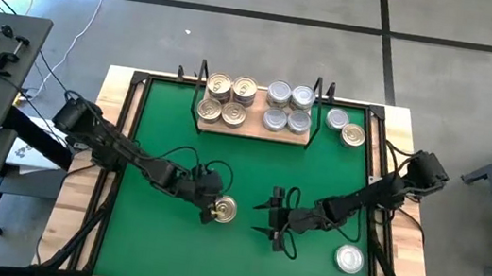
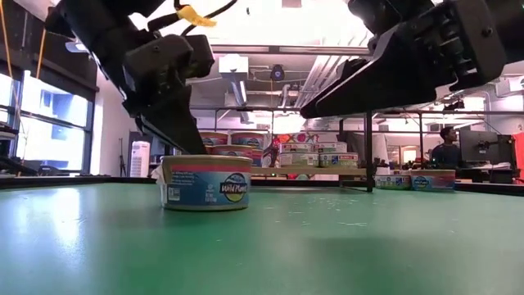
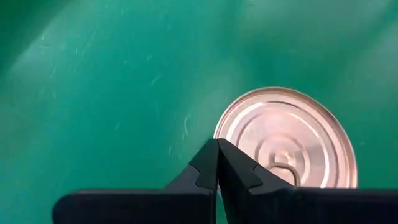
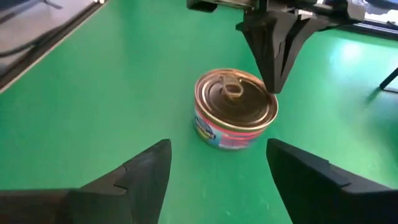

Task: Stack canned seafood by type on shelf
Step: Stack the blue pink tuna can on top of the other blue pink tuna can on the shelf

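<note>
— What are the two arms looking like from above?

— Both are showing as dark, nearly black, jointed links. The left arm (image 1: 116,148) is carrying a thin black cable that is looping near its wrist, and the right arm (image 1: 382,189) is also trailing a black cable beside its links.

— And the fingers?

— The left gripper (image 3: 217,163) is showing matte black fingers that are tapering to wedge points, with a small step notch on each. The right gripper (image 4: 217,180) is showing broad, flat, angular black fingers. In the low view a yellow tag (image 2: 190,14) is sticking out on the left arm's wiring.
</note>
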You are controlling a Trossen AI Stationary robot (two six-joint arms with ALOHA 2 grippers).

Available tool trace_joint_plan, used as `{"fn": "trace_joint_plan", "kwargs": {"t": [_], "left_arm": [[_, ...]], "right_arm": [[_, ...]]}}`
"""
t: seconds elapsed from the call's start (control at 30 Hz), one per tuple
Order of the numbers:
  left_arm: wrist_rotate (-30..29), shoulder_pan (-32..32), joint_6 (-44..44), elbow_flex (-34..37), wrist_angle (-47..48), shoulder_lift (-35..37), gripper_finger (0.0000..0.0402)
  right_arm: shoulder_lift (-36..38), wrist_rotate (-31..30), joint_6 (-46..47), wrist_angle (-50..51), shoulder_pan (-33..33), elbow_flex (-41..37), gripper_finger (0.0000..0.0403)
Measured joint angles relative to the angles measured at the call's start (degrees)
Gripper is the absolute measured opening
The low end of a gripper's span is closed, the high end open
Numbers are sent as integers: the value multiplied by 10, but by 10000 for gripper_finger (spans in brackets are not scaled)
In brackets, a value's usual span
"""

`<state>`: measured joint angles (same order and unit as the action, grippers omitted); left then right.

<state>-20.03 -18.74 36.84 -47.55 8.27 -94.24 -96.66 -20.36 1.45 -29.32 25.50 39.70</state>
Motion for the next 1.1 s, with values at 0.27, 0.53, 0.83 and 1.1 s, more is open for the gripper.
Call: {"fn": "trace_joint_plan", "kwargs": {"t": [0.27,0.53,0.83,1.1], "left_arm": [[-16,1,-22,-1,11,-14,0],[-25,1,-47,2,22,-16,0],[-51,1,-60,1,14,-16,0],[-97,13,-79,1,7,-16,0]], "right_arm": [[0,1,-20,-7,0,0,259],[-31,-43,-145,-39,3,25,259],[-39,-23,-92,187,-71,110,259],[-98,150,-77,176,-124,166,259]]}}
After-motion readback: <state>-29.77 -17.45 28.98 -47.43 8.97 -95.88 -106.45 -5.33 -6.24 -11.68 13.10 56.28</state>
